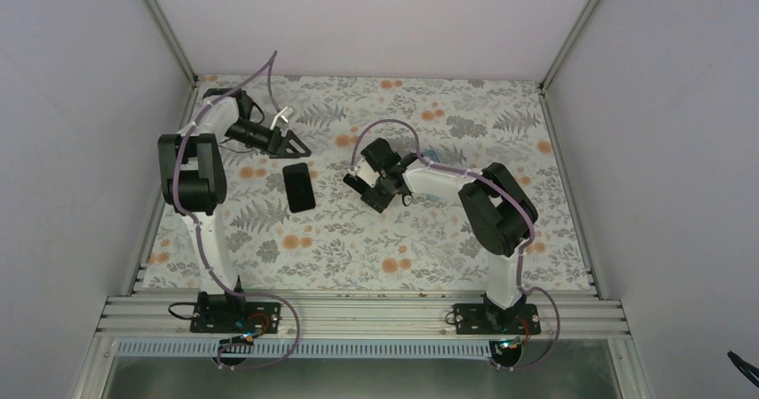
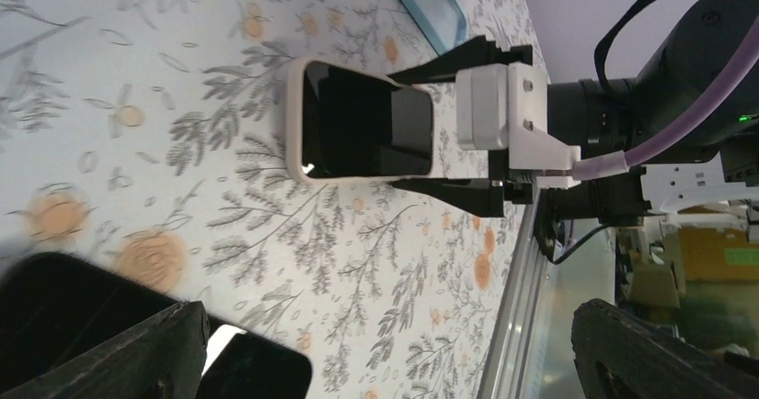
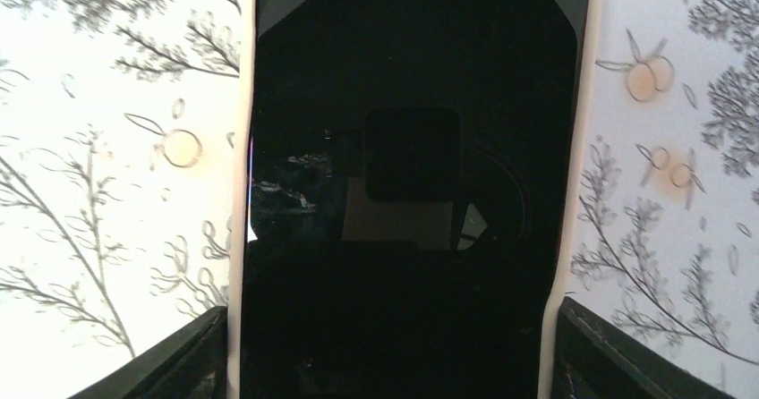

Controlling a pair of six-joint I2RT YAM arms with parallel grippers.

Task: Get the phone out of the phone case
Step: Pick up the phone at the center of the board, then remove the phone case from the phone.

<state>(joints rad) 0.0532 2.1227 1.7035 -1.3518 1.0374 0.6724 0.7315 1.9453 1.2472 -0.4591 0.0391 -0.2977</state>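
Note:
The phone, with a dark screen, sits in a white case and lies flat on the floral table cover. My right gripper is shut on it, one black finger against each long side of the case. The left wrist view shows the same cased phone with the right fingers clamping its near end. From above, my right gripper hides most of it; a dark end shows. My left gripper is open and empty, at the back left.
A flat black slab, like a second phone, lies between the two grippers, just below my left fingers. A blue-edged flat object lies behind the right arm. Frame rails run along the table's sides and front.

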